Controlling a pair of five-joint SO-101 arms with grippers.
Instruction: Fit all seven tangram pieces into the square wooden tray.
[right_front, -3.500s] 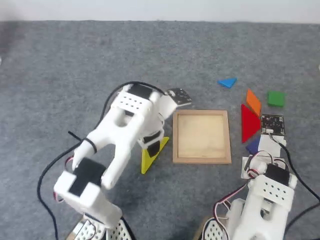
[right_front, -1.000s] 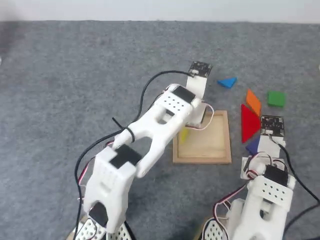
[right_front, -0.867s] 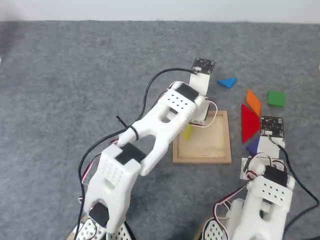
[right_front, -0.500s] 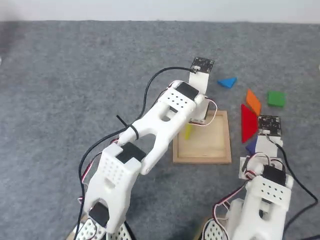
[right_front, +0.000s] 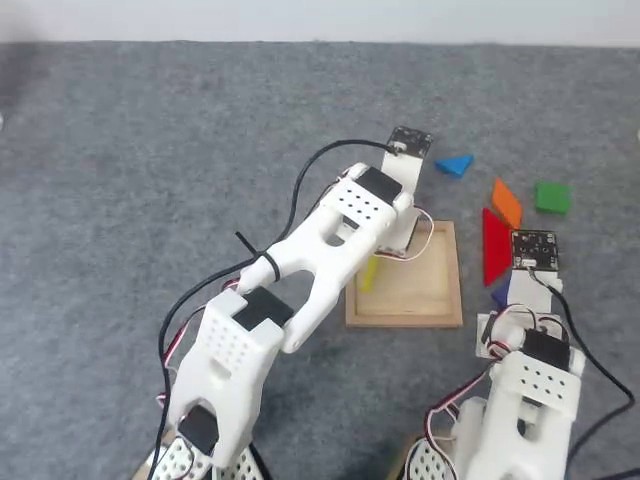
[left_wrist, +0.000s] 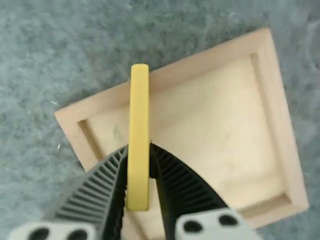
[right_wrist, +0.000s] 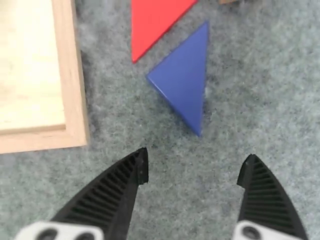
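Observation:
My left gripper (left_wrist: 140, 161) is shut on the yellow triangle (left_wrist: 139, 115), holding it on edge above the square wooden tray (left_wrist: 210, 57), near the tray's left part. In the high view the yellow triangle (right_front: 368, 272) shows under the left arm, over the tray (right_front: 405, 320). My right gripper (right_wrist: 196, 160) is open above the carpet, just short of the dark blue triangle (right_wrist: 185, 87) and beside the tray's corner (right_wrist: 67, 75). The red triangle (right_wrist: 155, 17) lies past the blue one.
Right of the tray lie the red triangle (right_front: 495, 245), an orange piece (right_front: 507, 203), a green square (right_front: 551, 196) and a light blue triangle (right_front: 455, 165). The left arm (right_front: 300, 280) stretches across the carpet to the tray. Grey carpet lies open to the left.
The left arm lifted the yellow triangle from the carpet left of the tray and carried it over the tray. In the last second it only shifted slightly. The right arm barely moved.

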